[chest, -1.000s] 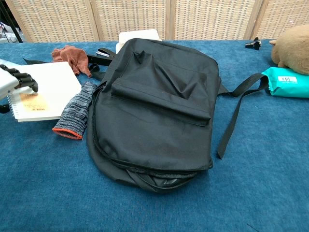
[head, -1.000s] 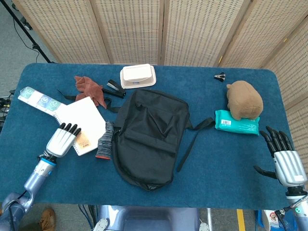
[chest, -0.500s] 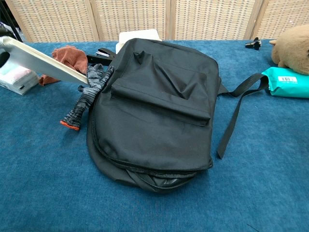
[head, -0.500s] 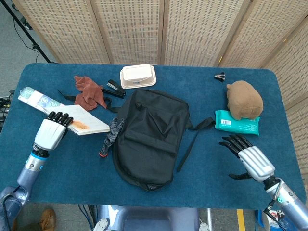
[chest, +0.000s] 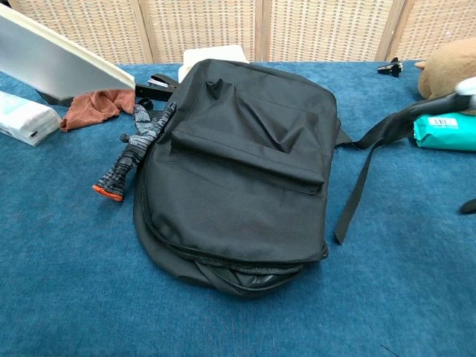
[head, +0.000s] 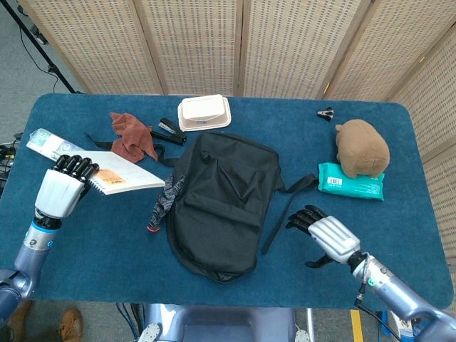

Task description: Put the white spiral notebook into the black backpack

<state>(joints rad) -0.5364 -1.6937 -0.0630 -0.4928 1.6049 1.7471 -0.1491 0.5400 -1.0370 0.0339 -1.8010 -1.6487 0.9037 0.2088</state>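
Note:
The white spiral notebook (head: 122,179) hangs lifted off the table at the left, tilted, with my left hand (head: 60,191) gripping its spiral edge. In the chest view the notebook (chest: 59,63) crosses the top left corner; the hand itself is out of that frame. The black backpack (head: 221,203) lies flat in the middle of the blue table, zipped edge toward me, also the backpack (chest: 238,171) fills the middle of the chest view. My right hand (head: 326,235) hovers open near the backpack's loose strap (head: 281,217), fingers spread, holding nothing; only fingertips show at the chest view's right edge.
A grey knit glove (head: 162,203) lies against the backpack's left side. Behind are a brown cloth (head: 130,134), stapler (head: 169,130) and white box (head: 204,112). A tissue pack (head: 51,144) sits far left. A plush toy (head: 363,146) and teal wipes pack (head: 350,181) lie right.
My left hand has lifted the notebook higher. The right hand has moved left from the table's right edge toward the backpack strap.

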